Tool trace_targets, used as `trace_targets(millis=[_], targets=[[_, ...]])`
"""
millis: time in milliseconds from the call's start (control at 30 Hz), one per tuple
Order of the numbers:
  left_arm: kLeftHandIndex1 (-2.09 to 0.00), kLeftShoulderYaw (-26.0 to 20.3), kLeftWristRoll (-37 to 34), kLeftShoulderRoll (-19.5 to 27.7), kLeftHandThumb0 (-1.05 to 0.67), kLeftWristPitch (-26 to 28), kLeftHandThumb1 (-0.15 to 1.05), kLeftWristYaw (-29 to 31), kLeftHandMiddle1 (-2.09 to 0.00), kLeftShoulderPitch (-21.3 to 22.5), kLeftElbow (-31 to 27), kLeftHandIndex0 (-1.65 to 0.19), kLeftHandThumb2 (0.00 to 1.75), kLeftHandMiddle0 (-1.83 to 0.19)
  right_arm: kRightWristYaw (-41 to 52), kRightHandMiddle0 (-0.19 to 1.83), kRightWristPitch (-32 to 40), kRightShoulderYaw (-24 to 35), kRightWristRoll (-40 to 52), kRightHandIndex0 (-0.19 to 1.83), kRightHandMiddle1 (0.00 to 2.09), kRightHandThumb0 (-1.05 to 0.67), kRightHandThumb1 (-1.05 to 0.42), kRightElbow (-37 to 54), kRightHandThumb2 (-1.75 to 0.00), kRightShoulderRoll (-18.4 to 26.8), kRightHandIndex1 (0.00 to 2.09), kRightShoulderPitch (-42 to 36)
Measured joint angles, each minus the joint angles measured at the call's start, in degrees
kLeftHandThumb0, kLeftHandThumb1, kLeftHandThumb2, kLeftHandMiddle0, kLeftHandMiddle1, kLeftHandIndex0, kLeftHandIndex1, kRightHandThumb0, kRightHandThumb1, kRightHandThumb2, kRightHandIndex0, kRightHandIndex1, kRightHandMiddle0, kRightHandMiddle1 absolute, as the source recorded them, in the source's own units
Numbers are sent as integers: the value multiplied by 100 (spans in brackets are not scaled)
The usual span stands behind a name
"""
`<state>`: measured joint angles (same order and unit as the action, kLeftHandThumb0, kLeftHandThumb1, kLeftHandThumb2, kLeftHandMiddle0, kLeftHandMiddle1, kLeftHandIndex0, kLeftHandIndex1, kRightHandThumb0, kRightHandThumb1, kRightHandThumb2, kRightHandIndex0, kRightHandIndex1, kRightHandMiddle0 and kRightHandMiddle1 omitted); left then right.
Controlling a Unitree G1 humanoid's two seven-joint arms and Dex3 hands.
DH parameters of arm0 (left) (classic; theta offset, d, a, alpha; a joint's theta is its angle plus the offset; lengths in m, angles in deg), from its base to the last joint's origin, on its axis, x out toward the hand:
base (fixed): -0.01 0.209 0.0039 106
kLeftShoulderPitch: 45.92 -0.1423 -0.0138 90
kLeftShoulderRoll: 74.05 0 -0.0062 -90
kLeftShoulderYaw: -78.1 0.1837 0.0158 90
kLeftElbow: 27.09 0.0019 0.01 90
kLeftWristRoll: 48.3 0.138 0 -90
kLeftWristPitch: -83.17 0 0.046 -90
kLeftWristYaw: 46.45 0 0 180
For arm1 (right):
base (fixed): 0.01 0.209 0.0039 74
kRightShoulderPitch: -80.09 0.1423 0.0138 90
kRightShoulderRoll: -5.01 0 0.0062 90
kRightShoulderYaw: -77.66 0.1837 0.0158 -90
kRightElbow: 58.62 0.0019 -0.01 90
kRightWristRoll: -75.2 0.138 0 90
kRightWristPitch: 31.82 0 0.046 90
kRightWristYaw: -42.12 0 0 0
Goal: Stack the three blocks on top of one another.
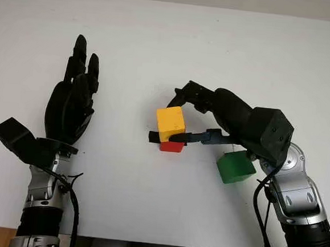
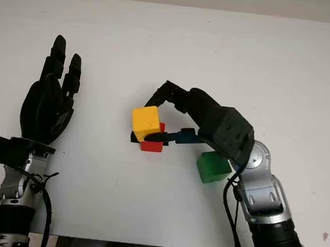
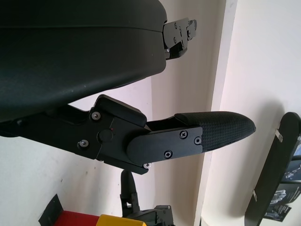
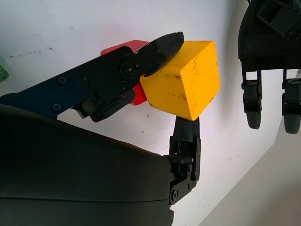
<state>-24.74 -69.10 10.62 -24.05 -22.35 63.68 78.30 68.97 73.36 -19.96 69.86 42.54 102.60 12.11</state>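
Yellow block (image 1: 170, 123) sits pinched in the right hand (image 1: 211, 113) directly over the red block (image 1: 171, 147).

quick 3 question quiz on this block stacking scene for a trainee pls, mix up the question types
1. True or false: the right hand grasps the yellow block above the red block.
2. Multiple choice: where is the green block? A) on the yellow block B) on the table beside the right arm C) in the left hand
3. Fill in: the left hand is ___ and holds nothing.

Key: 1 true; 2 B; 3 open
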Motion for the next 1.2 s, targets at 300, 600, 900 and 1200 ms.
trace_targets(millis=[300, 600, 900, 1200], targets=[[0, -28, 14, 1, -84, -1, 105, -41, 0, -27, -1, 19, 59, 19, -34, 43, -2, 18, -144, 21, 144, -40, -92, 13, -5, 19, 1, -57], [0, -64, 15, 3, -83, -53, 105, -14, 0, -28, -1, 19, 60, 19, -55, 45, -7, 30, -167, 21, 142, -38, -91, 29, -5, 22, 2, -65], [0, -70, 14, 8, -83, -50, 105, 12, 0, -65, -1, 19, 58, 19, 253, 12, 270, 10, -128, -3, 60, -54, -82, 150, -5, 159, 2, -62], [0, -74, 14, 12, -84, -32, 105, 8, 0, -91, -7, 19, 57, 19, 1037, -19, 417, -52, -91, -19, 1, -79, -76, 396, -5, 705, 0, 70]])
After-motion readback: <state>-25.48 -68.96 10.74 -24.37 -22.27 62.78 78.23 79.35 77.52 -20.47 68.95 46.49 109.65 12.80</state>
